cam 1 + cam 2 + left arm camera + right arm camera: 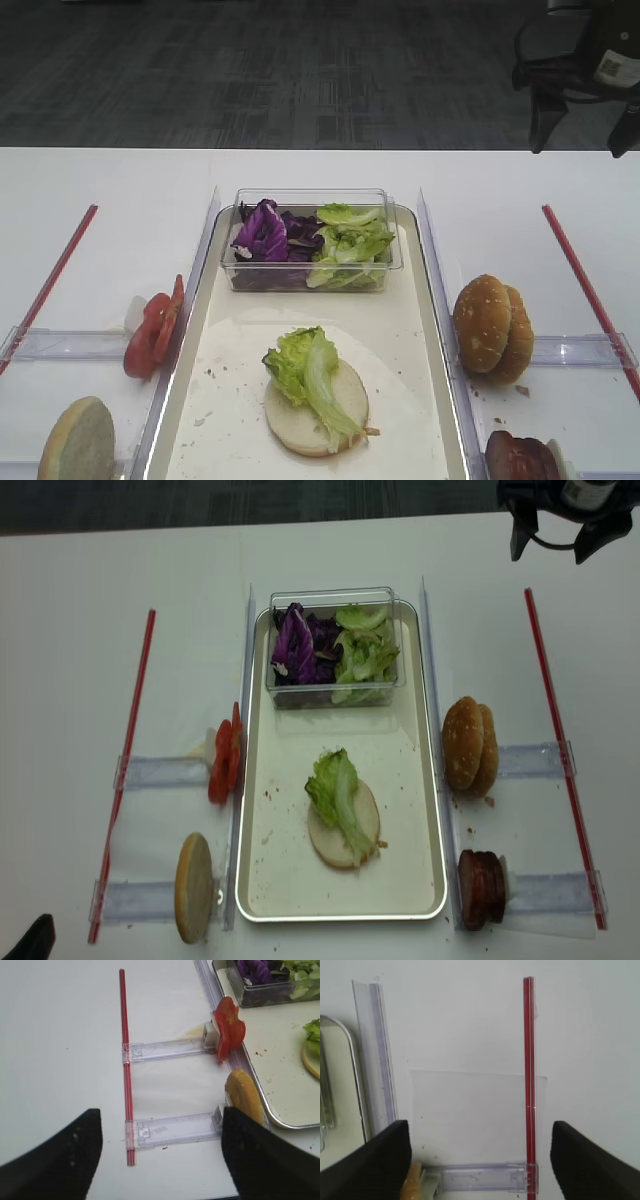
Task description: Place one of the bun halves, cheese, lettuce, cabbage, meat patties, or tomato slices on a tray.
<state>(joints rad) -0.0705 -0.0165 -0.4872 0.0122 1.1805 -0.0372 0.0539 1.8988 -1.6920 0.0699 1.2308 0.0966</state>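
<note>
The cream tray [400, 320] holds a pale bun half [340, 418] topped with a lettuce [305, 365] leaf. In its clear tub lie purple cabbage [265, 232] and more lettuce. Tomato slices [150, 335] and a bun half [75, 442] stand in racks left of the tray. Sesame buns [492, 328] and meat patties [520, 458] stand on the right. No cheese is in view. My right gripper [480, 1160] hangs open and empty over the far right table, also visible from above [553, 548]. Near the front left corner, my left gripper [160, 1160] is open and empty.
Red strips [125, 750] [560, 730] with clear plastic rails [170, 1050] lie on the white table on both sides of the tray. The clear tub [310, 200] fills the tray's far end. Crumbs dot the tray. Dark floor lies beyond the far table edge.
</note>
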